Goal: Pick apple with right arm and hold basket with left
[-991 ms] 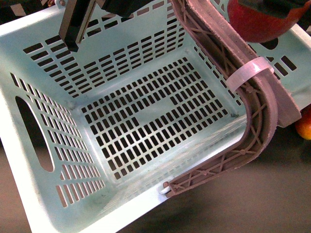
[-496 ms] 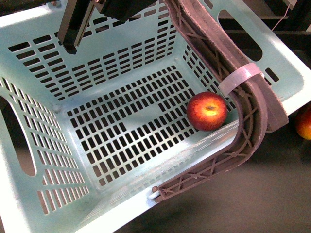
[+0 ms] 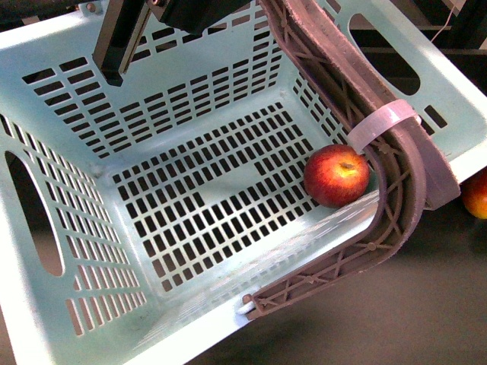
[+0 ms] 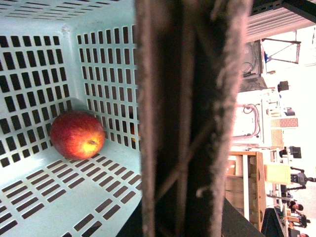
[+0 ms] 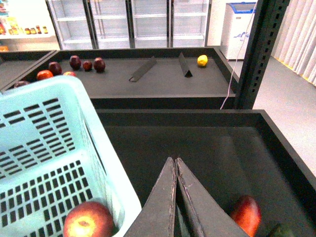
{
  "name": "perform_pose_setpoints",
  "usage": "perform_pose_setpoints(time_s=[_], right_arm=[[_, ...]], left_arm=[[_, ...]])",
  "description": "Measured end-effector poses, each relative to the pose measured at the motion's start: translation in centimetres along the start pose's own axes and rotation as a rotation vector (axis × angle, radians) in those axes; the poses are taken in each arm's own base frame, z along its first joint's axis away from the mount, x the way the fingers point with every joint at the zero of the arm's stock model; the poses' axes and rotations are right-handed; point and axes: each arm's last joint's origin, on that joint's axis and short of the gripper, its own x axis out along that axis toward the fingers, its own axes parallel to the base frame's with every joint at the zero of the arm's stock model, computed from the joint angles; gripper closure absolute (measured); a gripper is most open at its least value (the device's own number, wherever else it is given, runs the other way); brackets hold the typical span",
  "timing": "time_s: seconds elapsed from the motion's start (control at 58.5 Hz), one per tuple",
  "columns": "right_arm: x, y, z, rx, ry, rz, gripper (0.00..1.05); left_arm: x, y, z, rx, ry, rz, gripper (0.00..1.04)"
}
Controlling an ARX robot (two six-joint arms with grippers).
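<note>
The pale mint basket (image 3: 68, 319) fills the front view, tilted, with its brownish-mauve handles (image 3: 396, 190) bound by a white tie (image 3: 384, 122). The deep red apple (image 3: 337, 175) lies on the basket floor in the corner under the handles; it also shows in the left wrist view (image 4: 77, 135) and the right wrist view (image 5: 88, 220). My left gripper (image 3: 198, 11) at the top edge is shut on the basket's handles (image 4: 187, 118). My right gripper (image 5: 175, 160) is shut and empty, outside the basket wall (image 5: 106, 163), over a dark bin.
A red-and-yellow-orange apple (image 3: 475, 194) lies outside the basket in the dark bin (image 5: 207, 148), also seen in the right wrist view (image 5: 245, 213). A far shelf holds several dark red fruits (image 5: 74, 63) and a yellow one (image 5: 202, 60). A black post (image 5: 254, 49) stands behind.
Earlier the apple was held above the basket's right rim; it dropped into the basket and has rolled a little right to the corner. The basket shifted slightly.
</note>
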Motion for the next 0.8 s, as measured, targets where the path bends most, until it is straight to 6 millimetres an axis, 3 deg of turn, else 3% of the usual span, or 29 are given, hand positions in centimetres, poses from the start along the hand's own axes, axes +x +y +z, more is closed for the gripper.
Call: perform_pose_setpoints(time_s=[0.291,0.803], right_arm=[[-1.9,-1.5,-1.3,-0.001,0.005,-0.010,1.03],[-3.9,-1.5,-2.4,-0.001,-0.018,-0.006,1.03]], left_arm=[[0.0,0.0,0.0,-0.001,0.003,-0.002,0.99],[0.0,0.0,0.0,0.000,0.002,-0.001,0.99]])
